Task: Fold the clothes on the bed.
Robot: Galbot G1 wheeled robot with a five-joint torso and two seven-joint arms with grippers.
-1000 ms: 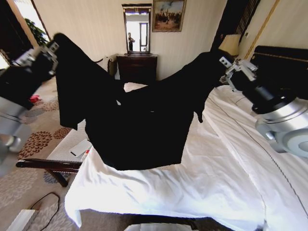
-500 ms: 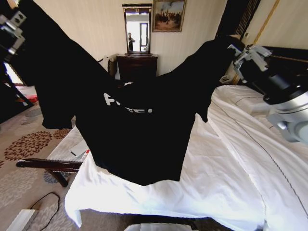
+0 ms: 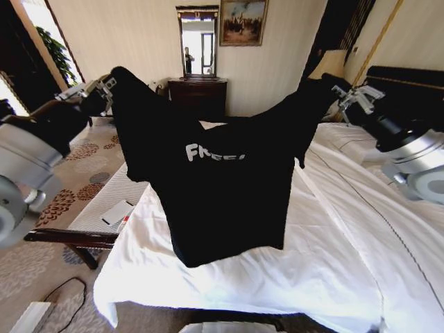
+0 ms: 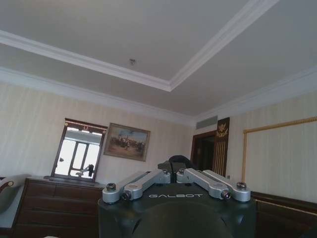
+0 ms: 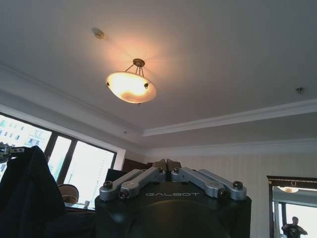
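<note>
The clothes [image 3: 222, 201], a black T-shirt with white lettering across the chest, hang spread between my two grippers above the bed [image 3: 333, 263]. My left gripper [image 3: 109, 86] is shut on one shoulder at the upper left. My right gripper [image 3: 345, 93] is shut on the other shoulder at the upper right. The hem droops down onto the white sheet near the bed's foot. In the left wrist view the left gripper [image 4: 171, 164] points at the ceiling with a dark bit of cloth at its tips. In the right wrist view the right gripper [image 5: 166, 163] is closed, and the clothes [image 5: 29, 203] hang off to one side.
A dark-framed bench [image 3: 90, 222] with a small white card [image 3: 116, 211] stands at the bed's foot on the left. A dark dresser [image 3: 198, 97] with a mirror stands against the far wall. The dark headboard [image 3: 409, 87] rises at the right. A cable [image 3: 62, 295] lies on the carpet.
My left gripper has swung down and inward from the upper left corner, carrying its shoulder of the shirt with it. The lettering now faces me more fully. The right gripper has moved too.
</note>
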